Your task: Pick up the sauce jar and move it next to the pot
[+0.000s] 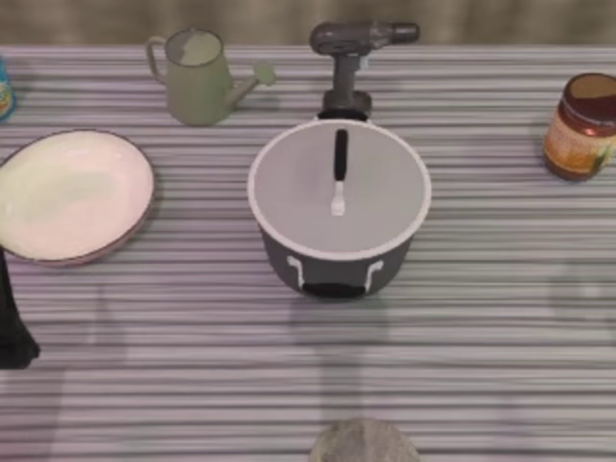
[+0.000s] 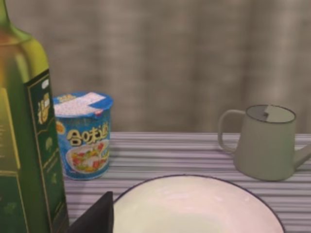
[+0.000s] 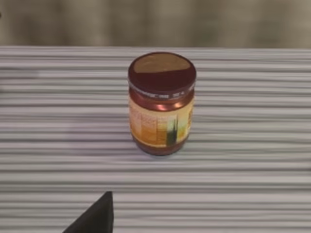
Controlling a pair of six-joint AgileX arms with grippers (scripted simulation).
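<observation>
Nearest you, at the top view's bottom edge, a mottled grey rounded object (image 1: pixel 364 441) pokes into view; you cannot tell what it is. At the near left edge a dark arm part (image 1: pixel 13 332) stands over the striped grey-and-white table (image 1: pixel 500 385); this is the left arm, and neither its gripper nor the right one shows plainly in any view, so you cannot tell whether either is released or clenched. In mid-table stands the large dark grey round pot (image 1: pixel 337 269), with its light grey white-rimmed lid (image 1: pixel 385 183), black-and-white bar handle (image 1: pixel 340 171) and white side brackets facing you. To its left, near the table's left side, lies the shallow pinkish-cream bowl (image 1: pixel 72 195), well apart from the pot. The small glass sauce jar with dark brown lid and orange-yellow label (image 1: pixel 582 126) stands upright near the right edge, well apart from the pot and a little farther back; nothing grips it, and the right wrist view looks down on it (image 3: pixel 162 104) with bare table all round. Farther back, just behind the pot, stands a dark grey power drill (image 1: pixel 351 60). Left of the drill sits the olive-green watering can (image 1: pixel 200 75), spout toward the pot. At the far left edge you see a blue instant-noodle cup (image 2: pixel 83 135) and, in the left wrist view only, a tall green glass bottle (image 2: pixel 24 145) close beside it.
</observation>
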